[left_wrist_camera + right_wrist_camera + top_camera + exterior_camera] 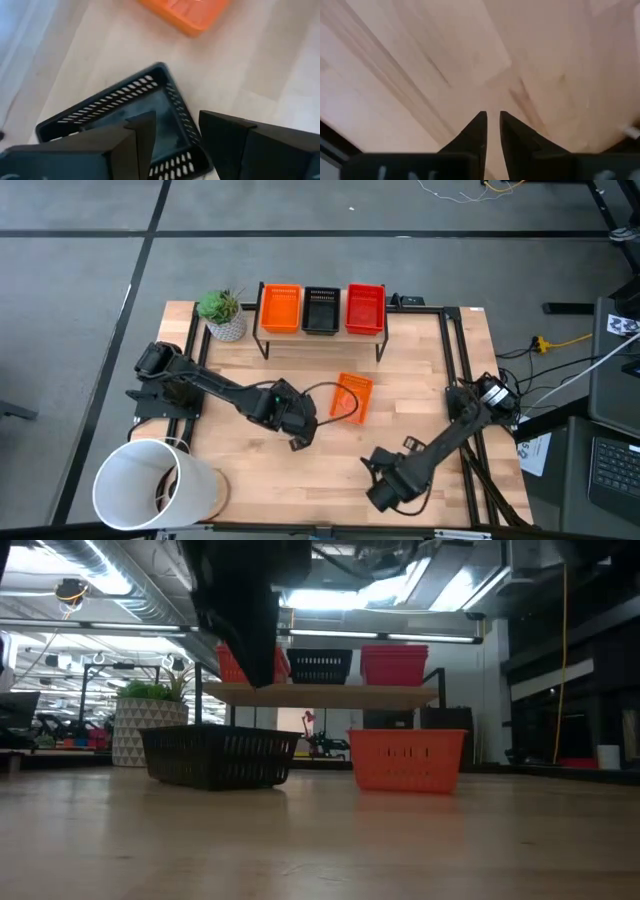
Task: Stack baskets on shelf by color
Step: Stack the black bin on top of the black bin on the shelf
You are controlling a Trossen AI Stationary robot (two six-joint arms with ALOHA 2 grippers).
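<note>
The shelf [320, 335] stands at the table's far edge and carries orange [280, 308], black [321, 310] and red [365, 308] baskets side by side. A loose orange basket [352, 397] rests on its base mid-table. A loose black basket [220, 755] rests on the table to its left. My left gripper [177, 135] is open above the black basket [125, 107], one finger over its inside and one beyond its short wall, not touching it in the low view. My right gripper [492, 130] is shut and empty over bare wood at the table's near right [385, 480].
A large white bucket [150, 485] lies at the near left corner. A potted plant [222, 315] stands left of the shelf. A black metal frame [455, 360] runs along the table's right side. Bare wood lies between the loose baskets and the shelf.
</note>
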